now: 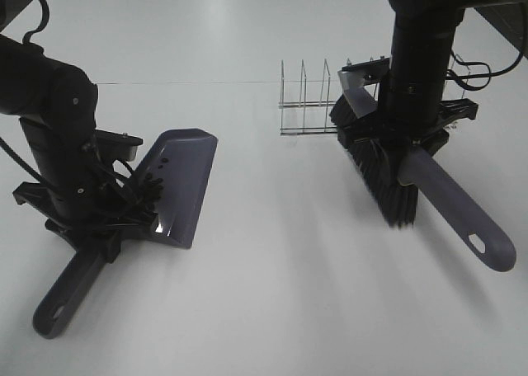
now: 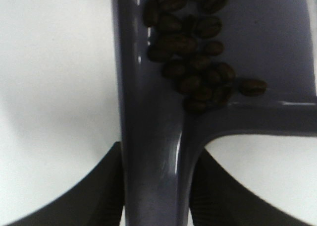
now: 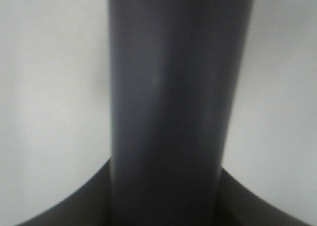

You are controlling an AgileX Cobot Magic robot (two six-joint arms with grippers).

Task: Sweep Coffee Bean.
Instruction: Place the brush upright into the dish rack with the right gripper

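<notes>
A grey-purple dustpan [image 1: 177, 186] rests on the white table at the left. My left gripper [image 1: 91, 223] is shut on its handle [image 2: 153, 176]. The coffee beans [image 2: 193, 52] lie in a dark cluster inside the pan by its back wall; they also show in the high view [image 1: 155, 180]. My right gripper [image 1: 404, 149] is shut on the handle [image 3: 168, 107] of a grey-purple brush [image 1: 450, 207]. Its black bristles [image 1: 375, 166] point left, held just above the table at the right.
A wire rack [image 1: 318, 100] stands at the back, just left of the right arm. The brush handle's end [image 1: 487, 248] reaches toward the front right. The dustpan handle's end [image 1: 58, 306] points to the front left. Cables hang at both far sides.
</notes>
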